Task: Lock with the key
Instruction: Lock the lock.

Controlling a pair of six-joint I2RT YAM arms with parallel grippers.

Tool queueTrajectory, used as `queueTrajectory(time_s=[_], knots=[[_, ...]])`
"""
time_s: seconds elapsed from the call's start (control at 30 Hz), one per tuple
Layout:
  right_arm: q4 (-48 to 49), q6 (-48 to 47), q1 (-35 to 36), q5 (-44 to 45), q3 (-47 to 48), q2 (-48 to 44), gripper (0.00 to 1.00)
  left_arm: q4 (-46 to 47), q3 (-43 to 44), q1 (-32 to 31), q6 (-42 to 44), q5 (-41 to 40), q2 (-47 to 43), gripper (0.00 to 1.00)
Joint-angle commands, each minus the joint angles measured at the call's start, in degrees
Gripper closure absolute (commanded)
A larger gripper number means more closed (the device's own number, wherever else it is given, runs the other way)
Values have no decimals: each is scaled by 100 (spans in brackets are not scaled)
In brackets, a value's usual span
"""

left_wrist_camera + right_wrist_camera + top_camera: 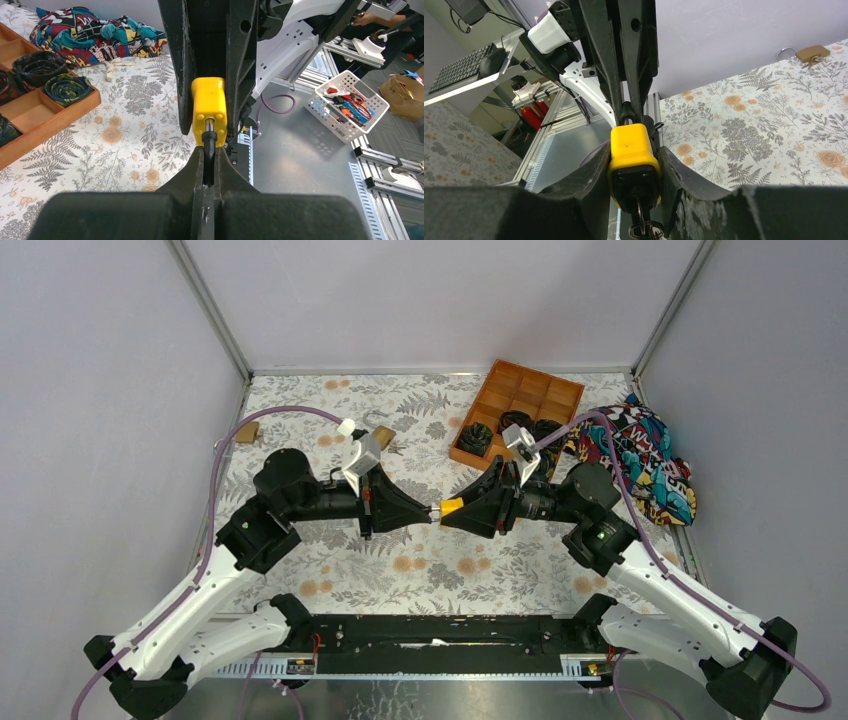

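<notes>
A yellow padlock (451,507) hangs in the air above the middle of the table, between my two grippers. My right gripper (458,508) is shut on its yellow body (630,150). A key (642,221) with a ring sticks in the black underside of the lock, between my right fingers. My left gripper (430,512) is shut on the lock's black shackle (209,144), which shows pinched between its fingers (196,167) just below the yellow body (209,105). Both grippers point at each other, tip to tip.
A wooden compartment tray (520,395) with black coiled items (476,438) stands at the back right. A colourful cloth (648,455) lies at the right edge. A brass padlock (247,430) lies at the back left, and another brown item (383,435) near it.
</notes>
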Motion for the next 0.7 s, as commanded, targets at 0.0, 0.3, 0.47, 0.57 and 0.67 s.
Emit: queueTrajectory(time_s=[0.0,0.3,0.47,0.57,0.67], knots=[[379,-71,-25,41,363,-92,100,237,-21,13,2,121,-26,100],[1564,426,-5,661,14,322,100,2140,-757,-112,-862,-347,-9,100],[1735,517,19,839,-78,430,100,2449,-943,-202,-631,-721,54,100],[1791,572,49,962,-122,520,100,2707,-1008,-269,-629,-840,140,100],[1912,616,85,938,-102,621,100,2708,-1045,-352,-608,-996,226,100]])
